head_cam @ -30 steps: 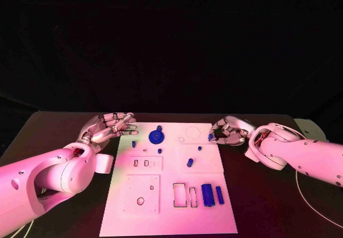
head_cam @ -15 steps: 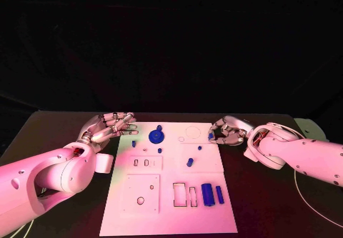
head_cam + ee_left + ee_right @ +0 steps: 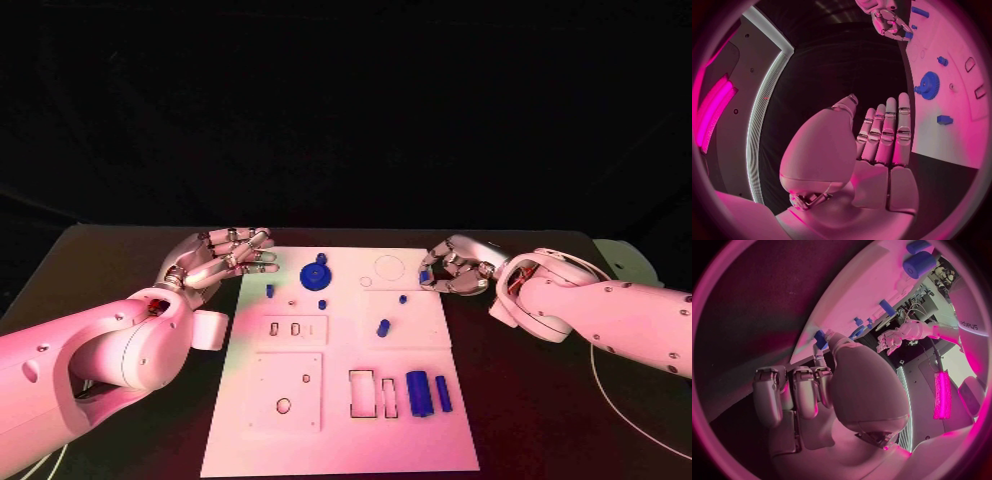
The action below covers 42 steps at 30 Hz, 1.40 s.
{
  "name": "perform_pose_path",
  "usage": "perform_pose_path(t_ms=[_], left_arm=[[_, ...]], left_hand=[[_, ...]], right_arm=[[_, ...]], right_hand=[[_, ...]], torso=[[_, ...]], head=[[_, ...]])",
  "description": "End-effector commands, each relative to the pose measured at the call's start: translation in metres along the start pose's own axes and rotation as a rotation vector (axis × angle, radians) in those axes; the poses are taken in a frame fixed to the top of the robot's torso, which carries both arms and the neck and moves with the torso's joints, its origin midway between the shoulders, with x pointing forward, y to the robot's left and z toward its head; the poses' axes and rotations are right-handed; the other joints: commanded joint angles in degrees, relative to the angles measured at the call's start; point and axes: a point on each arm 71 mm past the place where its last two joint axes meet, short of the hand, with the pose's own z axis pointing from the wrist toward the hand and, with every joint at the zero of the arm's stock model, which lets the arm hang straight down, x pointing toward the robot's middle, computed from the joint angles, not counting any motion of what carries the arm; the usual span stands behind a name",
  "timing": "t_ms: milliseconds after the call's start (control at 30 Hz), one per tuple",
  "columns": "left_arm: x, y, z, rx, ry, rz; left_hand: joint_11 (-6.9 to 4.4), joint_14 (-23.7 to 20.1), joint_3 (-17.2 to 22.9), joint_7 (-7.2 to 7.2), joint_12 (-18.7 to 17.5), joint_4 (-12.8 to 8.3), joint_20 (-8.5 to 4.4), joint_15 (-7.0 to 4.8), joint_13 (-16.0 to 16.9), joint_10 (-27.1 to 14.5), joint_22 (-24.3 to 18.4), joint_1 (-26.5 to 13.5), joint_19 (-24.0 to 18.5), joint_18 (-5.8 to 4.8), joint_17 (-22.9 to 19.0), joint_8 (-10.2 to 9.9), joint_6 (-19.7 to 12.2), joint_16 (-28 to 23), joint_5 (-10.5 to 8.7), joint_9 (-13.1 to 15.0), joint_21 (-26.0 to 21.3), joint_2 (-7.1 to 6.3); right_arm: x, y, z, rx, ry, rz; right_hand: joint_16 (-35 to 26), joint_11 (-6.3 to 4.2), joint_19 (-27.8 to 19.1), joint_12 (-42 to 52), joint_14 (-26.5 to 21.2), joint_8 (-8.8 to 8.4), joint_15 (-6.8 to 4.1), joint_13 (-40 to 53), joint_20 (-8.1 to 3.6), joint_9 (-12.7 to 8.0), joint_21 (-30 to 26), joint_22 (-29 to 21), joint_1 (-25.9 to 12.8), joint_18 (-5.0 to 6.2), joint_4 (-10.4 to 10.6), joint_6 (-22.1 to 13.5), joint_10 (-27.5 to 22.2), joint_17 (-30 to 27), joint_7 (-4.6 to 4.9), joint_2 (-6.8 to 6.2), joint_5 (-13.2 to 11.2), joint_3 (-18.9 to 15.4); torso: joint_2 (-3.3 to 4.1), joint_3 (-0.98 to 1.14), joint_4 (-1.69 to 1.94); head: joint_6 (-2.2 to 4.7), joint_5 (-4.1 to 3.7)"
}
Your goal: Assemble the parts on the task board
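Observation:
The white task board (image 3: 346, 440) lies in the middle of the table. On it are a blue gear (image 3: 315, 273), several small blue pegs such as one (image 3: 384, 326) near the centre, and a blue cylinder (image 3: 418, 392) beside a thin blue bar (image 3: 443, 393). My right hand (image 3: 462, 268) is curled at the board's far right edge and pinches a small blue part (image 3: 427, 275), which the right wrist view shows at its fingertips (image 3: 820, 338). My left hand (image 3: 224, 255) hovers by the board's far left corner with its fingers (image 3: 879, 145) straight and nothing in them.
A round recess (image 3: 389, 266) in the board lies just left of the right hand. My left forearm (image 3: 130, 345) runs along the board's left side. A white cable (image 3: 613, 400) trails over the table at the right.
My right hand has edged slightly left, further over the board's edge, with the small blue part still in its fingers. The left hand has not moved.

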Motion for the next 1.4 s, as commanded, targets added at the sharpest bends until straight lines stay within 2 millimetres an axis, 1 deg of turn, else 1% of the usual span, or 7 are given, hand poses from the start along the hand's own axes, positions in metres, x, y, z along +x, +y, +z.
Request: perform_pose_path(t_ms=[33,400,600,800,1033,1200,1400], left_arm=[[0.002,-0.001,0.0,0.007,0.019,-0.004],[0.001,-0.001,0.001,0.006,0.017,-0.003],[0.0,-0.001,0.001,0.005,0.014,-0.002],[-0.001,0.0,0.002,0.005,0.01,0.0],[-0.003,0.002,0.007,0.004,0.004,0.003],[-0.004,0.005,0.012,0.004,-0.002,0.005],[-0.005,0.007,0.016,0.003,-0.007,0.007]], left_hand=[[-0.13,-0.01,0.4,1.23,-0.06,-0.01,-0.01,-0.32,0.02,0.35,-0.07,0.06,0.47,0.78,0.09,0.2,0.38,-0.07,-0.27,0.04,0.38,-0.11],[-0.13,-0.01,0.4,1.23,-0.06,-0.01,-0.01,-0.32,0.02,0.35,-0.07,0.06,0.47,0.78,0.09,0.2,0.38,-0.07,-0.27,0.04,0.38,-0.11],[-0.13,-0.01,0.4,1.23,-0.06,-0.01,-0.01,-0.32,0.02,0.35,-0.07,0.06,0.47,0.78,0.09,0.2,0.38,-0.07,-0.27,0.04,0.38,-0.11],[-0.13,-0.01,0.4,1.23,-0.06,-0.01,-0.01,-0.32,0.02,0.35,-0.07,0.06,0.47,0.78,0.09,0.2,0.38,-0.07,-0.27,0.04,0.38,-0.11],[-0.09,-0.02,0.56,1.29,-0.17,-0.04,-0.02,-0.31,-0.01,0.3,-0.09,0.14,0.48,0.76,0.17,0.14,0.32,-0.11,-0.32,0.01,0.39,-0.03],[-0.09,-0.02,0.56,1.29,-0.17,-0.04,-0.02,-0.31,-0.01,0.3,-0.09,0.14,0.48,0.76,0.17,0.14,0.32,-0.11,-0.32,0.01,0.39,-0.03],[-0.1,-0.02,0.62,1.27,-0.18,-0.03,-0.03,-0.31,-0.01,0.35,-0.09,0.15,0.49,0.76,0.2,0.14,0.34,-0.12,-0.33,0.02,0.4,0.01]], right_arm=[[0.002,0.0,0.0,0.005,0.004,-0.019],[-0.002,0.009,-0.001,-0.024,-0.092,-0.02],[-0.004,0.03,-0.001,-0.065,-0.127,-0.011],[-0.003,0.067,0.003,-0.112,-0.145,-0.011],[0.024,0.123,0.015,-0.196,-0.097,-0.004],[0.055,0.161,0.023,-0.253,-0.039,-0.02],[0.089,0.186,0.03,-0.279,0.014,-0.055]], right_hand=[[0.09,-0.53,4.03,0.29,4.99,0.54,-0.58,11.72,-0.57,0.25,0.34,12.52,0.51,-0.45,-0.1,0.96,3.17,9.89,-0.25,0.61,-0.27,0.75],[0.17,-1.3,4.82,0.54,5.09,1.64,-1.22,12.0,-1.21,0.75,1.33,13.54,0.32,-0.78,-0.77,2.15,3.45,10.31,-1.07,1.79,0.37,2.62],[0.22,-1.59,5.2,0.53,5.14,2.19,-1.5,12.01,-1.51,1.11,1.82,14.03,-0.24,-0.93,-1.18,2.25,3.48,10.5,-1.36,2.18,-1.0,3.84],[0.2,-1.67,5.37,0.5,5.12,2.45,-1.58,11.99,-1.61,1.29,2.03,14.25,-0.84,-1.0,-1.11,2.26,3.48,10.42,-1.45,2.4,-1.34,4.36],[0.17,-1.75,5.98,0.32,5.11,2.6,-1.66,11.82,-1.69,1.41,2.85,15.04,-1.22,-1.26,-1.12,2.12,3.35,10.35,-1.52,2.69,-1.21,4.9],[0.15,-1.77,5.99,0.28,5.09,2.7,-1.69,11.8,-1.74,1.52,2.86,15.05,-1.57,-1.27,-1.12,1.97,3.34,10.26,-1.53,2.82,-0.85,5.29],[0.11,-1.77,5.95,0.12,5.07,2.97,-1.72,11.67,-1.8,1.77,2.8,15.0,-2.56,-1.25,-1.11,1.63,3.25,10.12,-1.52,2.75,0.18,6.01]], torso=[[0.0,0.02,-0.01],[-0.06,0.05,0.02],[-0.17,-0.08,-0.03],[-0.32,-0.22,-0.19],[-0.85,-0.27,-0.18],[-1.48,-0.46,-0.15],[-2.1,-0.67,-0.25]], head=[[-0.13,0.11],[-0.14,0.33],[-0.03,0.45],[0.03,0.66],[-0.87,1.8],[-1.75,2.86],[-2.59,4.08]])
